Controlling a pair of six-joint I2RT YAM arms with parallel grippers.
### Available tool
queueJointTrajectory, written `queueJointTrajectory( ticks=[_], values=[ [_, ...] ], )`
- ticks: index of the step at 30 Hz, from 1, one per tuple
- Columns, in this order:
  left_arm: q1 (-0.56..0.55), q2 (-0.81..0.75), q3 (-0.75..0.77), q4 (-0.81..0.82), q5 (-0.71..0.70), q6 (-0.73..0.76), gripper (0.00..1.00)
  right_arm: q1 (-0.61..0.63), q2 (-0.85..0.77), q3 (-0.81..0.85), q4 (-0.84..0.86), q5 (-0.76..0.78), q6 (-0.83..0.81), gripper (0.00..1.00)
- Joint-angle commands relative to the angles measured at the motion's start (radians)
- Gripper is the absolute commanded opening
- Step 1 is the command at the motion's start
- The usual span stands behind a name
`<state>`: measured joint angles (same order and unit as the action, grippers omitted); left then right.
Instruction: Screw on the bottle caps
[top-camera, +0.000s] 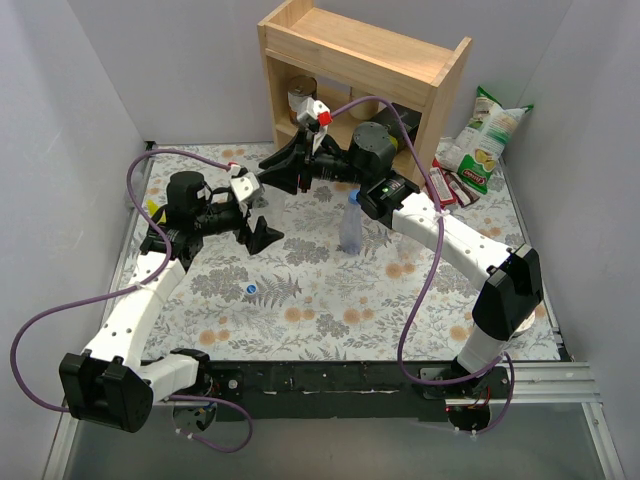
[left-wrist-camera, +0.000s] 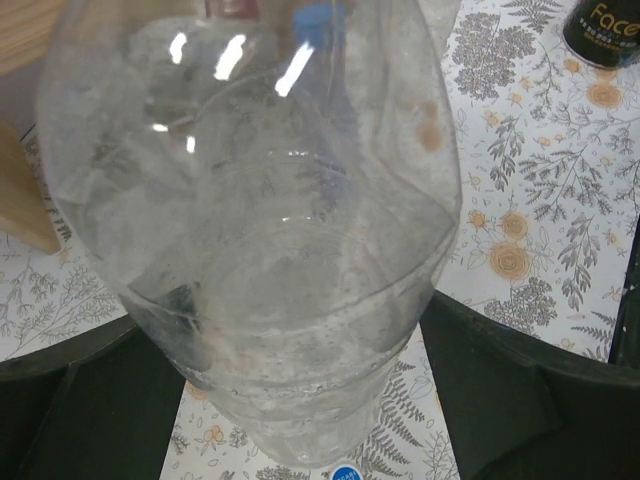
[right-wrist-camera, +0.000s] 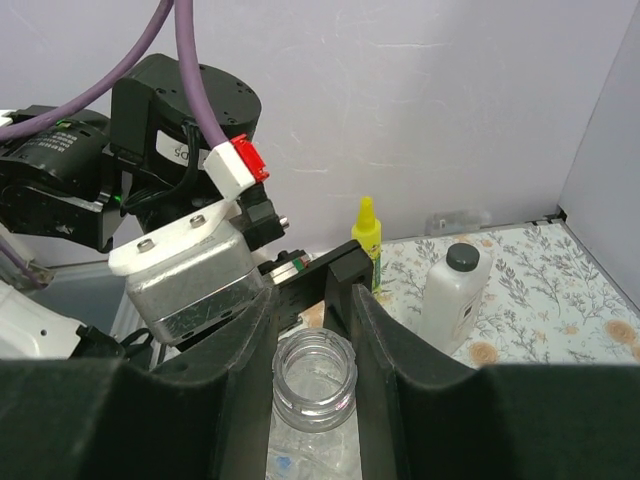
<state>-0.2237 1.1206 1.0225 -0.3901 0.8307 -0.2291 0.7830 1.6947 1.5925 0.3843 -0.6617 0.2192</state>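
Clear bottle (left-wrist-camera: 270, 230) between fingers of wide-open left pincer (left-wrist-camera: 300, 400), its uncapped neck tight in narrowed right pincer (right-wrist-camera: 315, 370).

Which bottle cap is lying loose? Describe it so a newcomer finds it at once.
On the floral table cover, look at the left half, to the right of the left arm and its white forearm. The loose bottle cap is a tiny round blue disc lying flat and alone on the print, unlike the blue-topped clear bottle standing upright mid-table.

Glossy clear plastic bottle (left-wrist-camera: 280, 250), matt black fingers (right-wrist-camera: 238, 400), bare wood shelf (top-camera: 360, 45)
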Motion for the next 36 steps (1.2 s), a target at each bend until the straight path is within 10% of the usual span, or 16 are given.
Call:
queueJointTrajectory(
  ticks=[1, 10, 17, 19, 21, 24, 30, 36],
  values=[
    [-0.017, 0.01, -0.002, -0.055, -0.042, 0.025, 0.85, 0.015, -0.061, 0.026, 0.128, -0.022, 0.046, 0.01],
    [-0.016, 0.004, -0.013, -0.043, -0.038, 0.005, 0.73, 0.016, -0.07, 0.018, 0.113, -0.021, 0.026, 0.01],
    [-0.016, 0.008, -0.024, -0.024, -0.054, -0.007, 0.43, 0.016, -0.084, 0.003, 0.137, -0.009, 0.065, 0.01],
    [-0.016, 0.001, -0.035, -0.009, -0.061, -0.038, 0.41, 0.016, -0.092, 0.006, 0.128, -0.007, 0.046, 0.17],
    [-0.016, -0.001, -0.047, 0.002, -0.05, -0.053, 0.37, 0.013, -0.104, -0.002, 0.122, -0.004, 0.029, 0.56],
    [-0.016, -0.002, -0.061, 0.03, -0.045, -0.104, 0.31, -0.02, -0.145, 0.009, 0.114, -0.012, 0.046, 0.77],
    [-0.014, -0.021, -0.099, 0.121, -0.097, -0.225, 0.0, -0.168, -0.178, 0.162, -0.109, 0.007, 0.02, 0.78],
    [0.021, -0.021, -0.026, 0.231, -0.266, -0.421, 0.0, -0.173, -0.173, 0.08, -0.416, -0.101, -0.479, 0.67]
  ],
)
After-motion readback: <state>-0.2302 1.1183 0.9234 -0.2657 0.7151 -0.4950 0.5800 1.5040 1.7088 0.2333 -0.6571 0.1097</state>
